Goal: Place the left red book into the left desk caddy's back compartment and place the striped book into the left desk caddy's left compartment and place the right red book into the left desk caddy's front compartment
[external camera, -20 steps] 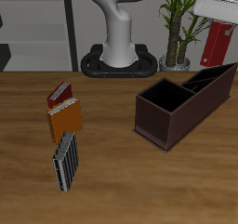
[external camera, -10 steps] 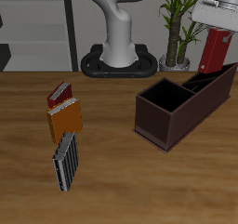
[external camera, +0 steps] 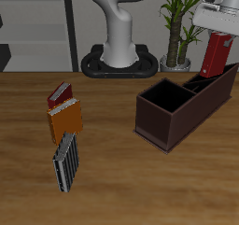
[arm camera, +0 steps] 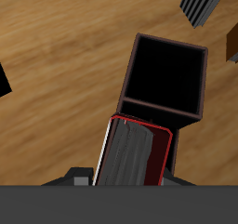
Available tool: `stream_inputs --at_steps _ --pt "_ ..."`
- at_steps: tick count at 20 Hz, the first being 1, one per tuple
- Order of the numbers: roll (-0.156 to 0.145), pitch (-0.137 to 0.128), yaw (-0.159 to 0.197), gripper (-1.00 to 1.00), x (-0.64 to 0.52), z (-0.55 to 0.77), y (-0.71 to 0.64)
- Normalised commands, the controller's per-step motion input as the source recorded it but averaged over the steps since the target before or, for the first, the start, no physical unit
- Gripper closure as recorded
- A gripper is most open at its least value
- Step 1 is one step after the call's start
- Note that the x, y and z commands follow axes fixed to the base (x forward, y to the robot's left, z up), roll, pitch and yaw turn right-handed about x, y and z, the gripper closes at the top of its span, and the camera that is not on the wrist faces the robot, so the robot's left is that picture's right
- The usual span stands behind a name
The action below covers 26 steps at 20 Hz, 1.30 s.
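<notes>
Above the left desk caddy (external camera: 185, 103), narrow-slot end | fingers (external camera: 217, 44) gripping the right red book (external camera: 215, 55), hanging upright, long axis vertical | slots lying directly beneath it

Crimson book (external camera: 216, 55); maroon-brown caddy (external camera: 164, 122); grey-dark striped book (external camera: 65, 161); orange book (external camera: 65, 120).

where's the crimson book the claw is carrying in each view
Exterior view: the crimson-covered book with pale page edges hangs upright under the claw, above the narrow-slot end of the long dark maroon-brown caddy, near the potted plant.
Wrist view: the same book fills the foreground, seen end-on, just short of the caddy's large square compartment.
Shared landmark: that large square compartment.
</notes>
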Motion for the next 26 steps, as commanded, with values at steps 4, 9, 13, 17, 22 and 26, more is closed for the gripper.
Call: stream_inputs --at_steps 4,9,13,17,22,26 --pt "-0.014 0.014 -0.010 1.00 0.05 -0.08 -0.03" --pt "-0.018 0.001 -0.029 1.00 -0.06 -0.05 -0.10" --pt "0.000 -0.019 -0.005 1.00 -0.12 0.00 -0.04" --pt "0.004 0.014 -0.010 1.00 0.01 -0.06 -0.06" --pt "0.018 0.035 -0.002 1.00 0.07 -0.06 -0.02" --pt "0.007 0.030 -0.015 1.00 0.08 -0.07 -0.02"
